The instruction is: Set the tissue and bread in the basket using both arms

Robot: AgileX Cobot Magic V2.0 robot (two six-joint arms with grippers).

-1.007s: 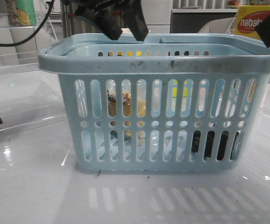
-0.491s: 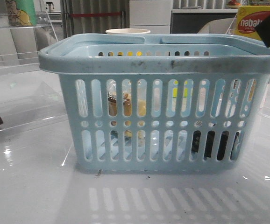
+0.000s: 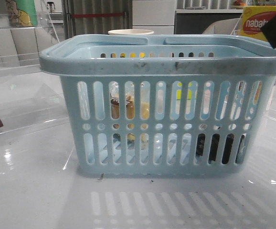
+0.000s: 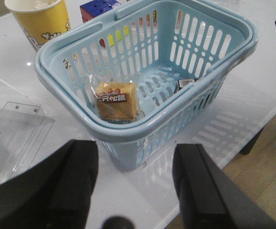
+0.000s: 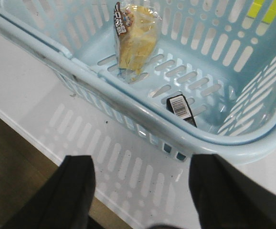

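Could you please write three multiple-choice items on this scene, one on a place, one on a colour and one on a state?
1. Where is the bread?
A. On the table beside the basket
B. Inside the basket, leaning on a side wall
C. In the left gripper

2. What colour is the basket?
A. Light blue
B. Red
C. Green

3. How do the two grippers stand?
A. Both shut on something
B. One holds the tissue
C. Both open and empty

Answers:
1. B: both wrist views show the wrapped bread within the basket walls, against one side.
2. A: its slotted sides and rim are light blue in every view.
3. C: the left gripper and the right gripper show spread fingers with nothing between them, and the tissue lies on the basket floor.
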